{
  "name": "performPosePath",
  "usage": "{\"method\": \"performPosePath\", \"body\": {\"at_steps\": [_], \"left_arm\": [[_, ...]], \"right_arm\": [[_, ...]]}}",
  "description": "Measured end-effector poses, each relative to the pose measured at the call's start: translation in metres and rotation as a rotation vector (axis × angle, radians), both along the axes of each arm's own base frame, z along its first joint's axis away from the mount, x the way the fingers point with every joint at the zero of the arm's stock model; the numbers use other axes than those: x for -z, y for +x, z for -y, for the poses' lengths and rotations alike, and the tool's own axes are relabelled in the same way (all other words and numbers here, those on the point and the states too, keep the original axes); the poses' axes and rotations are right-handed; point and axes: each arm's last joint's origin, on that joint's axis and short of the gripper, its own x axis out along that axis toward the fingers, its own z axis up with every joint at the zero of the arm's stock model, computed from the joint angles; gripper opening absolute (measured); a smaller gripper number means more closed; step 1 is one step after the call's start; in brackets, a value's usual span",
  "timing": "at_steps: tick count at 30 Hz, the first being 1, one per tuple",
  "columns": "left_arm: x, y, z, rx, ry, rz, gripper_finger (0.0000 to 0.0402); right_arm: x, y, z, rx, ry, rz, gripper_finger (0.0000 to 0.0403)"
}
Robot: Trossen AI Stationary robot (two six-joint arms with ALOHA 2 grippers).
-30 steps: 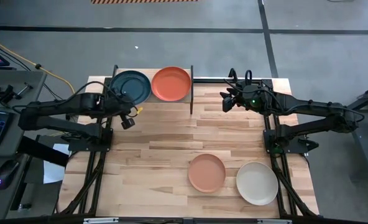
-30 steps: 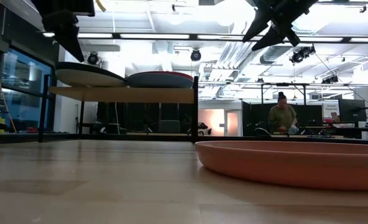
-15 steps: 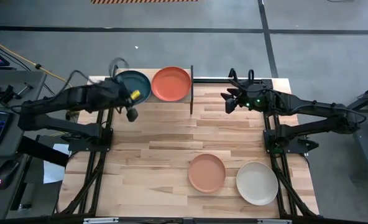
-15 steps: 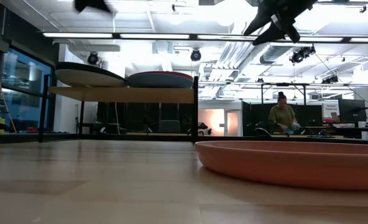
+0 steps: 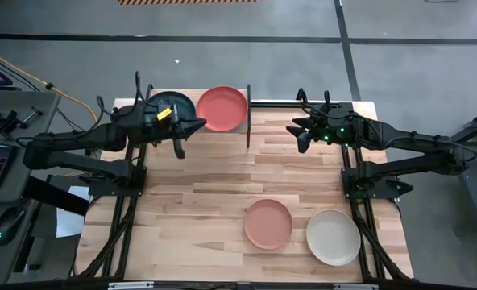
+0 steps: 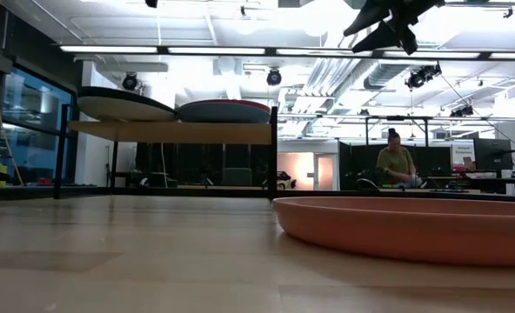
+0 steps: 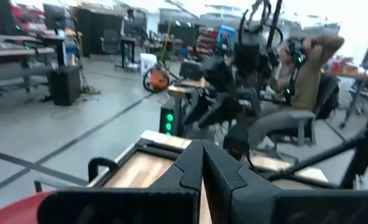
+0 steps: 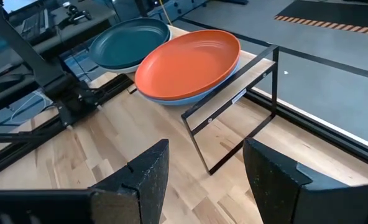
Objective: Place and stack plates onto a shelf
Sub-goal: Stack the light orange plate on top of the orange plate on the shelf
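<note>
The shelf (image 5: 248, 121) stands at the table's far edge, left of the middle. It carries two stacks. The dark teal plate (image 8: 129, 42) lies on a pale mint-white one. The red plate (image 8: 190, 61) lies on the sky blue plate (image 8: 171, 99). The salmon-orange plate (image 5: 268, 223) and the cream plate (image 5: 333, 237) rest flat on the tabletop near its front right. My left gripper (image 5: 197, 126) hovers shut and empty over the shelf's front edge, between the stacks. My right gripper (image 5: 296, 134) hangs open and empty to the right of the shelf.
Bare wooden tabletop (image 5: 206, 193) stretches between the shelf and the two loose plates. The shelf's black end frame (image 8: 234, 106) stands between my right gripper and the red plate. A person (image 6: 395, 163) sits at a desk far behind the table.
My left gripper has risen from beside the shelf's front left and swung toward the table's right and far edge. It has tipped level, pointing right, and has climbed out of the low view. The plates have stayed in place.
</note>
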Motion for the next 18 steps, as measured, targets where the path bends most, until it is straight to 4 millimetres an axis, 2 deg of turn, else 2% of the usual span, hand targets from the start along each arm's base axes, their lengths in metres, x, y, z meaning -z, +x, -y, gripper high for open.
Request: {"method": "performPosePath", "body": {"at_steps": [6, 10, 13, 18], "left_arm": [[-0.001, -0.001, 0.000, -0.015, 0.003, 0.009, 0.0000], [-0.001, -0.001, 0.000, -0.016, 0.007, 0.007, 0.0000], [-0.001, -0.001, -0.001, -0.043, 0.006, 0.007, 0.0000], [-0.001, -0.002, -0.002, -0.088, 0.023, 0.000, 0.0006]], "right_arm": [[0.000, 0.000, 0.000, -0.009, -0.012, -0.007, 0.0188], [0.005, 0.006, -0.003, -0.102, 0.088, -0.010, 0.0188], [0.028, 0.021, -0.015, -0.262, 0.271, -0.152, 0.0188], [0.070, 0.048, -0.054, -0.445, 0.461, -0.426, 0.0188]]}}
